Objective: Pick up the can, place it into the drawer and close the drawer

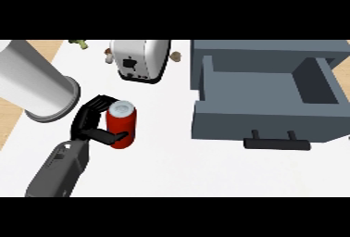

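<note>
Black left hand (92, 122) around red can (122, 125)

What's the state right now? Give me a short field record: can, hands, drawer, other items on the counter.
can: red can, upright on the white counter, left of the drawer
left hand: left hand at the can, fingers curled round its far side, thumb across its front
right hand: not in view
drawer: grey drawer pulled open, dark handle facing the robot, nothing visible inside
can lifted: cannot tell
other items: toaster behind the can; large white cylinder at far left
</note>
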Robot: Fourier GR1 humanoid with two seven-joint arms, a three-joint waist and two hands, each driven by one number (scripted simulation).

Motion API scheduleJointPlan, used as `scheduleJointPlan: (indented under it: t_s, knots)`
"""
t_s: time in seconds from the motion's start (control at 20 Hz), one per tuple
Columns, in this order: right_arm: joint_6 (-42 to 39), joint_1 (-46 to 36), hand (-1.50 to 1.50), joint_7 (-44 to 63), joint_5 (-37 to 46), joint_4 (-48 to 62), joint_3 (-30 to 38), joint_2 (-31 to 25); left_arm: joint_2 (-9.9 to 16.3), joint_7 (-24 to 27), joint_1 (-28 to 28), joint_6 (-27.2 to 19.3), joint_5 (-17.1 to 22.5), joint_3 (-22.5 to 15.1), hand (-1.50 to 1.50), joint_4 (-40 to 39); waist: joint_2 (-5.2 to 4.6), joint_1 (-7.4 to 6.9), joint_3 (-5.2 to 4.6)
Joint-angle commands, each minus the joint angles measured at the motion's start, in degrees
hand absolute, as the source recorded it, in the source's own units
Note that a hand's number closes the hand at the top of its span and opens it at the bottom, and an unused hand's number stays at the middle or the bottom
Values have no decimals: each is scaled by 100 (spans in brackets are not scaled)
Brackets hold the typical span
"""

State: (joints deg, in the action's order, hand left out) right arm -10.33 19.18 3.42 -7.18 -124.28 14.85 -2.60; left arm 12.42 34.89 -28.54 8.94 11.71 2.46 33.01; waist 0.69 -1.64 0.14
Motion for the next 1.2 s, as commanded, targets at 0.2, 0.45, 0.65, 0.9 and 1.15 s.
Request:
scheduleJointPlan:
  t_s: [0.2,0.45,0.65,0.9,1.15]
  knots:
    - [-55,-25,-150,-20,37,-21,-30,42,-567,-1686,239,-1524,-53,-385,150,2618,-4,39,0]
    - [-44,-1,-150,131,-150,-281,80,58,-856,-2891,-18,-2258,-408,-841,150,3821,-28,140,-6]
    - [-97,7,-150,140,18,-264,36,58,-894,-3773,-558,-2453,-607,-957,150,4069,-58,196,-11]
    - [-104,-311,-150,272,-298,-100,290,-123,-913,-4981,-976,-2649,-872,-1220,150,4918,-48,165,-10]
    - [-36,-431,-150,229,-10,147,125,4,-1173,-4885,-2264,-2747,-1075,-968,150,3821,-75,220,-11]
